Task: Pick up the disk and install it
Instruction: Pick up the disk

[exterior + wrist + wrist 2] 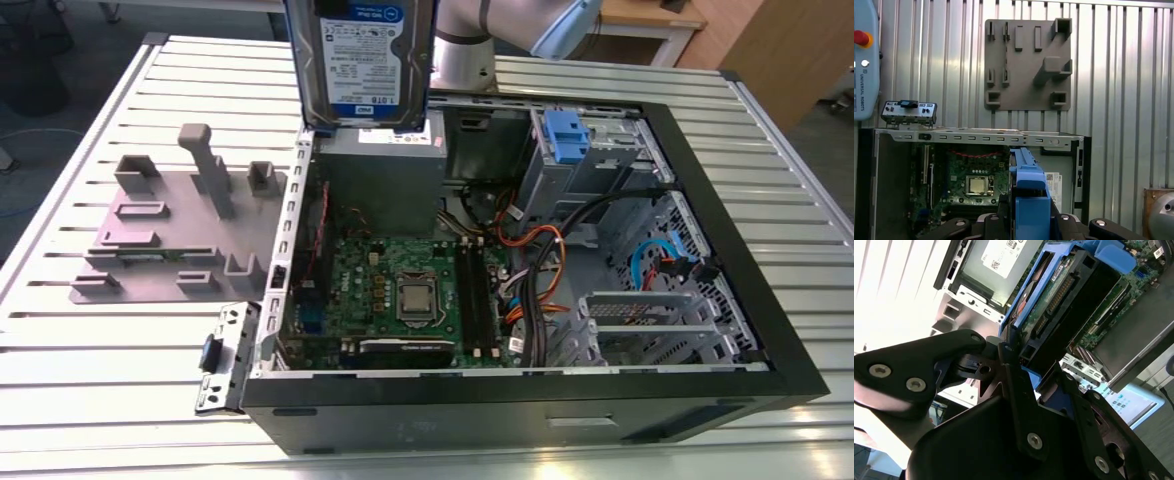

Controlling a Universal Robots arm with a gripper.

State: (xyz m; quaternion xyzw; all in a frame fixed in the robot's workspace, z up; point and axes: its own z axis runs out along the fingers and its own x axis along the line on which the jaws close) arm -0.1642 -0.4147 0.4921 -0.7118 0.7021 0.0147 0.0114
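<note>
Fingers [1016, 390] clamp the disk [1056, 295], label [374, 45] plain in the exterior view, above the case [507, 410].

I'm seeing the flat silver-metal disk [363, 50] with its glossy white-and-blue label, a smooth blue plastic frame [1029, 200], my matt black hand [1029, 365], the ribbed, shiny grey metal bench [107, 360] and a dull grey moulded plastic stand [174, 240].

The disk [363, 50], above the case [534, 405] in the exterior view, wears a white-and-blue label with lines of small print and one bolder figure near its lower edge. Inside the case, a silver box [976, 277] carries a white sticker [1004, 257] with code squares, seen in the second wrist view. Beside the case, a pendant [863, 75] bears a maker's name in sideways letters.
</note>
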